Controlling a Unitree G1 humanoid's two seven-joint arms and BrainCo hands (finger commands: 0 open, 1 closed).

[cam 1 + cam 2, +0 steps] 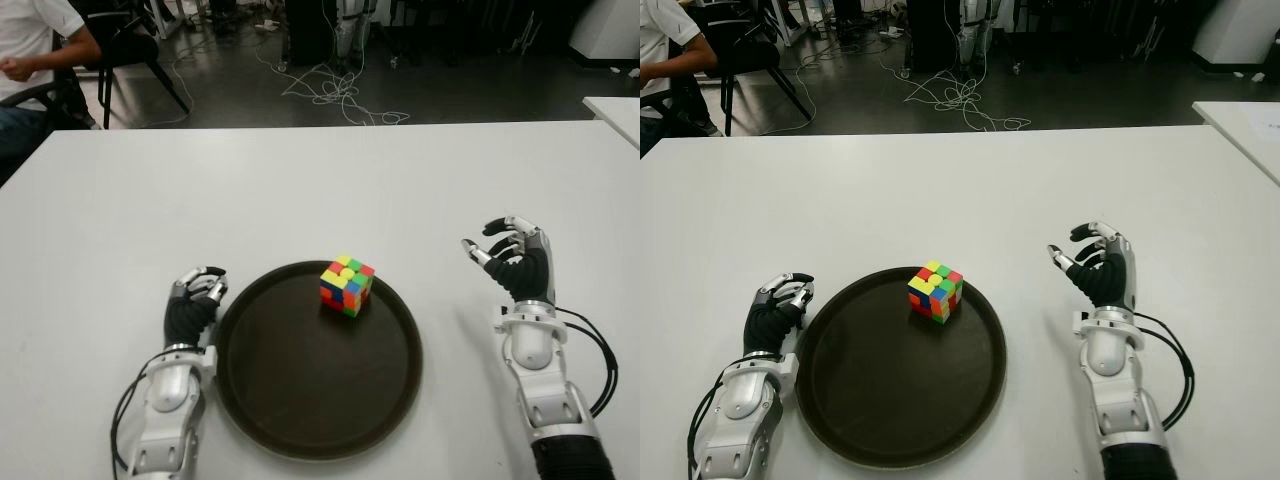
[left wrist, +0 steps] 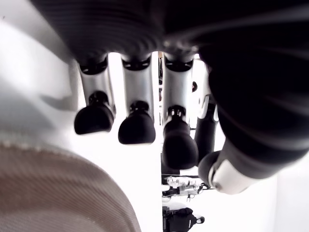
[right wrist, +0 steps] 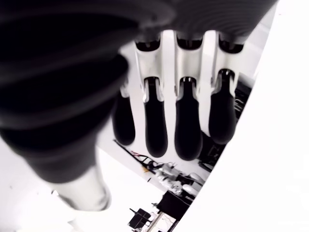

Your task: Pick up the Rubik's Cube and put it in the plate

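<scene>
On the dark round plate (image 1: 300,420) the Rubik's Cube (image 1: 346,285) already sits, task apparently done, with left hand (image 1: 193,303) curled empty and right hand (image 1: 515,262) spread empty.

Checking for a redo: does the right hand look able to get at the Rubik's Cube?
Probably yes: only bare table lies between the open right hand and the Rubik's Cube on the plate.

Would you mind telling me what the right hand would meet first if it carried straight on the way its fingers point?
Probably nothing: the right hand points up the bare white table, well right of the Rubik's Cube and plate; depth is uncertain.
</scene>
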